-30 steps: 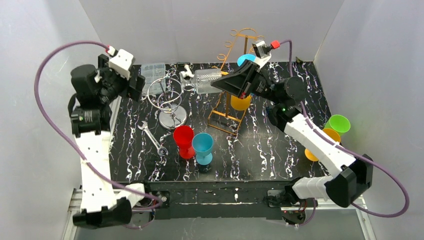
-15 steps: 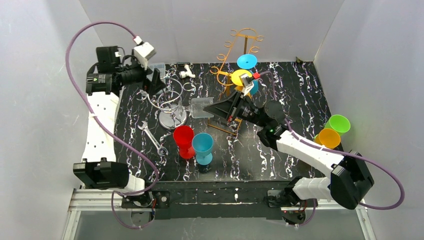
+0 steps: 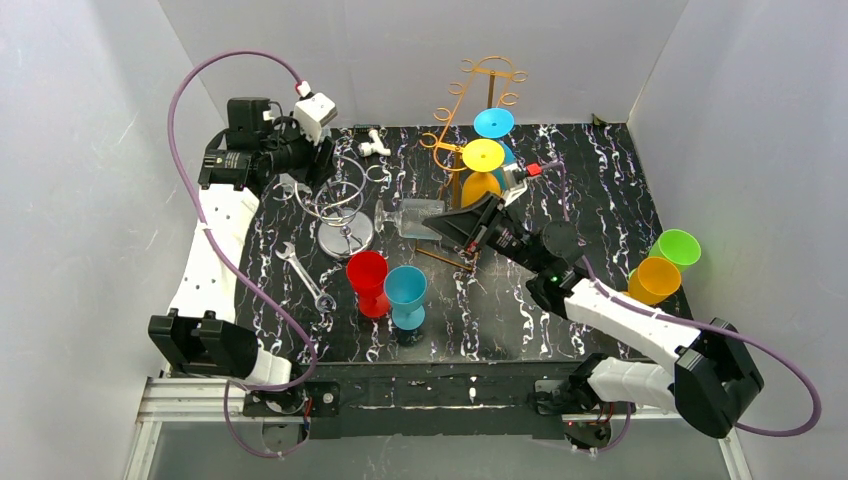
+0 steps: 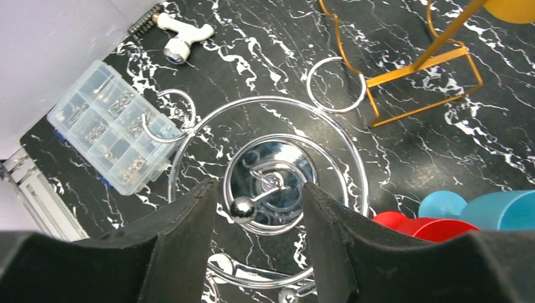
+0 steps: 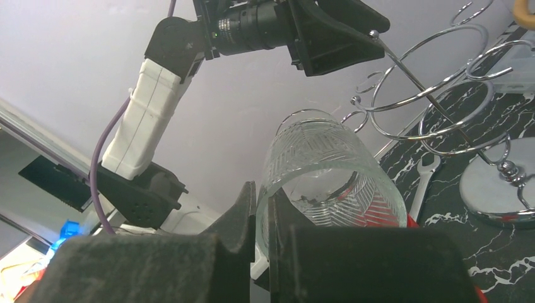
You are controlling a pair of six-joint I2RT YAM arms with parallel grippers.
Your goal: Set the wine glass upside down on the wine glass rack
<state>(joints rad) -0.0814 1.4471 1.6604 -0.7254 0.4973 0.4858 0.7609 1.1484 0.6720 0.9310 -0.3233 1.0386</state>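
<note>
One clear glass (image 3: 410,218) up in the air just right of the silver rack (image 3: 340,200), lying on its side. Pinched by the rim in the right tool (image 5: 262,196), shut tight on it. Left tool (image 4: 258,189) right above the silver rack, about half open, holding nothing, with the rack's little top ball (image 4: 241,210) between its two sides.

Looks like the carrying step. Next, most likely: turn the glass mouth down, slide it into a ring of the silver rack, let go softly. Needs a steady rack.

Counted:
- Two racks: the silver one, and a gold rack (image 3: 470,200) to its right.
- Two cups hung on the gold rack: hanging blue cup (image 3: 494,123), hanging yellow cup (image 3: 483,155).
- Two in front of the silver rack: red cup (image 3: 368,275), standing blue cup (image 3: 405,290).
- Two far to its right: green cup (image 3: 676,247), orange cup (image 3: 655,278).
- One wrench (image 3: 305,275) and one clear box (image 4: 107,126), both near the silver rack.
</note>
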